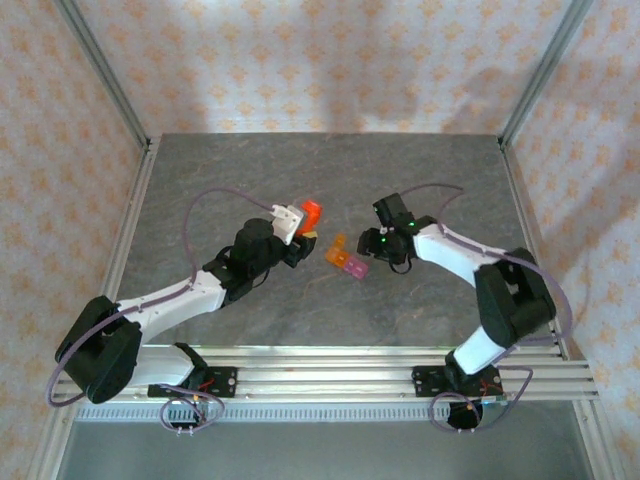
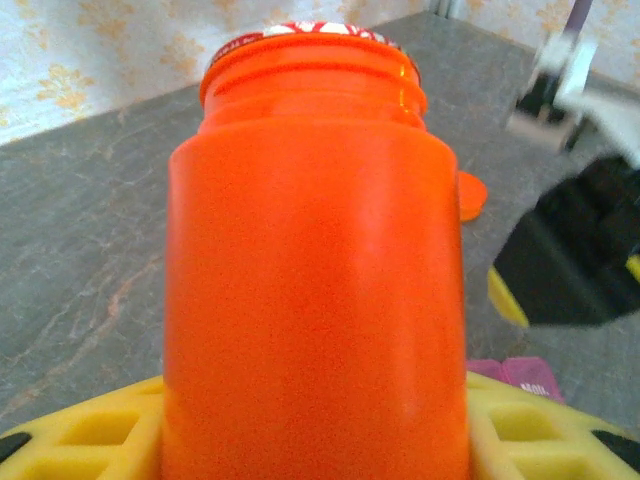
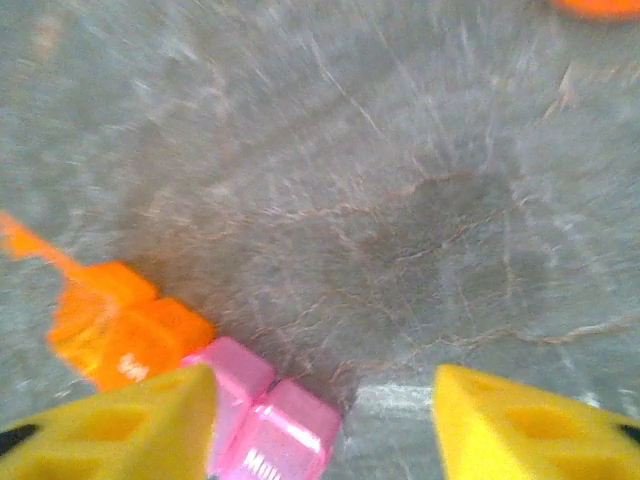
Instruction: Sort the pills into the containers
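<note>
Nearest us, central on the table [image 1: 440,170]: containers [image 1: 343,258], orange and pink, touching. Right gripper [image 3: 322,400] spread, one finger just beside pink; we judge a nudge could shift them. Beyond: left gripper [image 2: 315,445] clamping bottle [image 2: 315,250]; pouring may overshoot.

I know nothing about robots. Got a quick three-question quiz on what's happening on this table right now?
1. True or false: the right gripper stands open.
2. What does the left gripper clamp? A) a spoon B) the orange bottle C) nothing
3. Fill in: the pink container sits right beside the ____ container.
Key: 1 true; 2 B; 3 the orange container.
</note>
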Tool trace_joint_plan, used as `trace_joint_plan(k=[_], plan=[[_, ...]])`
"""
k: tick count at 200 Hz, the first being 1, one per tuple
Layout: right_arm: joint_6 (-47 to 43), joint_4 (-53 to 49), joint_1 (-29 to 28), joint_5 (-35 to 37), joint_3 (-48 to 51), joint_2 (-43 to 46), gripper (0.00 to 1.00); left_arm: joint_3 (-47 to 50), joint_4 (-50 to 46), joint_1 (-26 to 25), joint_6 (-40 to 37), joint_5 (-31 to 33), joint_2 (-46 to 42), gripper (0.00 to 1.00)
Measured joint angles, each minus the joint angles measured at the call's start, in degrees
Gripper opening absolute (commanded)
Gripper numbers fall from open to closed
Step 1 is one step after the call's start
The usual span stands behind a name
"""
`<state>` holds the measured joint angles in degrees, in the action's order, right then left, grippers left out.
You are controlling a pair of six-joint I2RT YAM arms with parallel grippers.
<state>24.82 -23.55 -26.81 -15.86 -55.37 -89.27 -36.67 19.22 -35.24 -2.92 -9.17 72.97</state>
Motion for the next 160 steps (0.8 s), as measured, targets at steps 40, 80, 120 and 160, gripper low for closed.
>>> trace_joint_plan(k=[40,80,120,160], plan=[[-3.08,0.11,0.22,1.29,0.83,7.98,0.78,-0.02,-4.63,-0.39,-0.39,-1.64,-0.04,0.00],[-5.57,0.20,0.22,0.52,3.65,8.50,0.78,-0.98,-9.68,-0.70,-1.51,-2.62,0.76,0.00],[-6.93,0.48,0.22,-0.92,4.81,7.72,0.78,-3.13,-13.77,-1.68,-1.88,-3.45,3.10,0.00],[-7.80,0.90,0.22,-1.99,4.83,4.90,0.77,-4.96,-17.29,-1.90,-2.08,-3.91,5.88,0.00]])
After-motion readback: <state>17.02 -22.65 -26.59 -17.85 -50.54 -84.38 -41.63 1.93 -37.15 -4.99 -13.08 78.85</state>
